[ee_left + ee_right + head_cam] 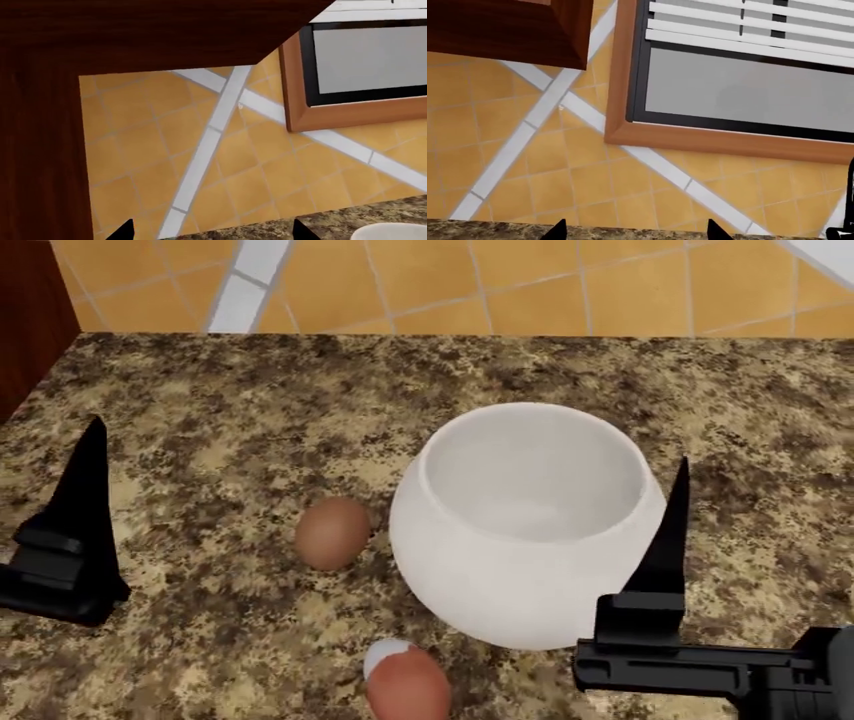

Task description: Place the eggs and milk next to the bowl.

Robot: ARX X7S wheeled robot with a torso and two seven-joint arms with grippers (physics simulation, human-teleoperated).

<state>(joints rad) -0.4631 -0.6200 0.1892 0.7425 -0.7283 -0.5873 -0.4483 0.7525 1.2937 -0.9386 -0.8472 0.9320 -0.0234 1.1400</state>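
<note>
The white bowl stands mid-counter in the head view. The plain brown egg lies just to its left, a small gap between them. The reddish-brown egg with a white cap lies at the bowl's near-left foot. The milk is out of view. My left gripper is open and empty, its finger upright left of the eggs; the bowl's rim shows beside it. My right gripper is open and empty too, with one finger raised in front of the bowl's right side.
The granite counter ends at an orange tiled wall. A dark wood cabinet stands at the counter's left end. A wood-framed window with blinds is set in the wall.
</note>
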